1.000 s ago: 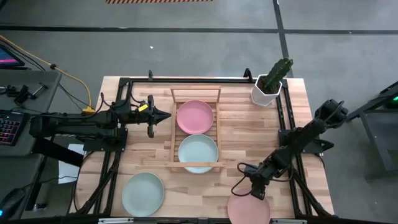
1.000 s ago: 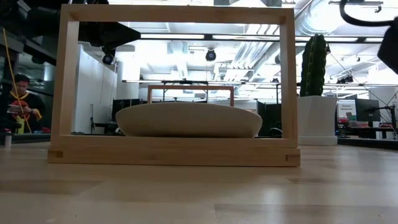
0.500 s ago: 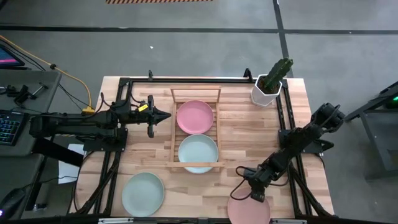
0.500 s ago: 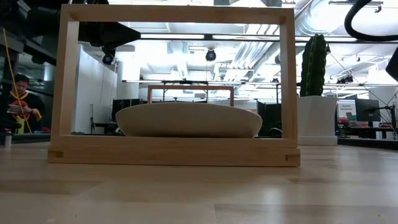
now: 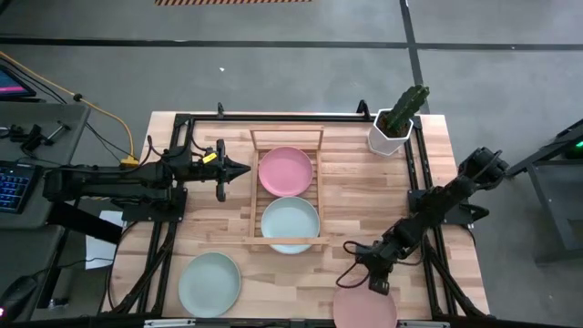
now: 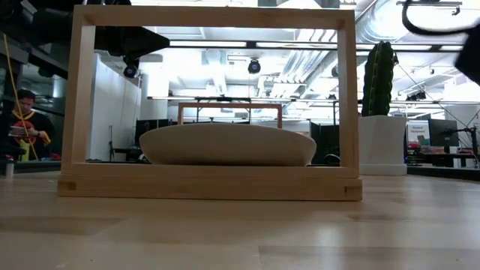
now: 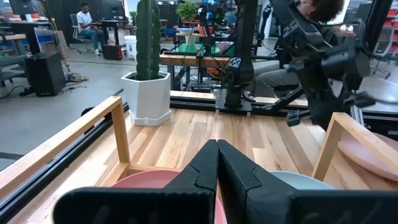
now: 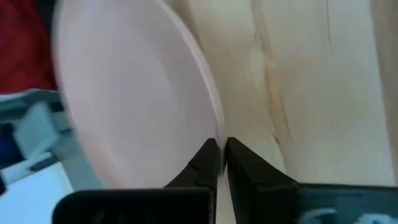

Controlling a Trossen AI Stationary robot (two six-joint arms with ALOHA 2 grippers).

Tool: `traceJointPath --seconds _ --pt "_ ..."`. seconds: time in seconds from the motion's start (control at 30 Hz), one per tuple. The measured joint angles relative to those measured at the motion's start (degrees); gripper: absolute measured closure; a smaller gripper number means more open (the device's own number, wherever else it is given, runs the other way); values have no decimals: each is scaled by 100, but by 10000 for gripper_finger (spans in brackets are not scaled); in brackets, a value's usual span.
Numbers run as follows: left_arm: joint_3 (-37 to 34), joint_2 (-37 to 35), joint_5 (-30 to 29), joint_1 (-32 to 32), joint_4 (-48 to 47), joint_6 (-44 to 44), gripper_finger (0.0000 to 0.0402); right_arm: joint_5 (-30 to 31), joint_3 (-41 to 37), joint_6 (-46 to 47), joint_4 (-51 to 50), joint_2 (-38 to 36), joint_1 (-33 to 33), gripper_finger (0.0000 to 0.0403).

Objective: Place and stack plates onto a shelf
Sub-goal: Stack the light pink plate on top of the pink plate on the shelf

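The shelf, a light wooden slatted rack in the middle of the table, holds a pink plate at its far end and a mint plate at its near end. Another mint plate lies flat on the table at the near left. A second pink plate lies at the near right, reaching over the table's near edge. My right gripper is shut on its far rim. My left gripper hangs level and shut just left of the shelf, holding nothing. My right gripper pinches the pink plate's far rim between its two fingers, one on the plate's inner side and one on its outer side. The fingers slant down from the table's far right. Whether the rim is raised off the table, I cannot tell.
A white pot with a green cactus stands at the far right corner. Black rails run along the table's left, right and far sides. Bare wood lies between the shelf and the right rail. Beyond the table's far side a person sits.
My right gripper has shut its fingers on the pink plate's far rim and rolled its wrist a little, staying at the same spot. The plate lies about where it was. My left arm has kept still.
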Motion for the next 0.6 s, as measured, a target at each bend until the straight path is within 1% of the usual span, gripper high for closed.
traceJointPath --seconds 0.2,0.37,0.43,0.47,0.6 --pt "0 2 0 2 2 0 401 83 -2 45 111 -815 -339 402" --pt "0 0 0 2 2 52 402 154 -4 175 944 -1531 -683 402" --pt "0 2 0 -1 8 95 401 394 15 144 1271 -1792 -847 402" --pt "0 0 0 2 7 100 402 547 83 35 1278 -1895 -944 403" --pt "0 2 0 1 57 104 402 1122 439 -631 951 -2142 -1528 403"
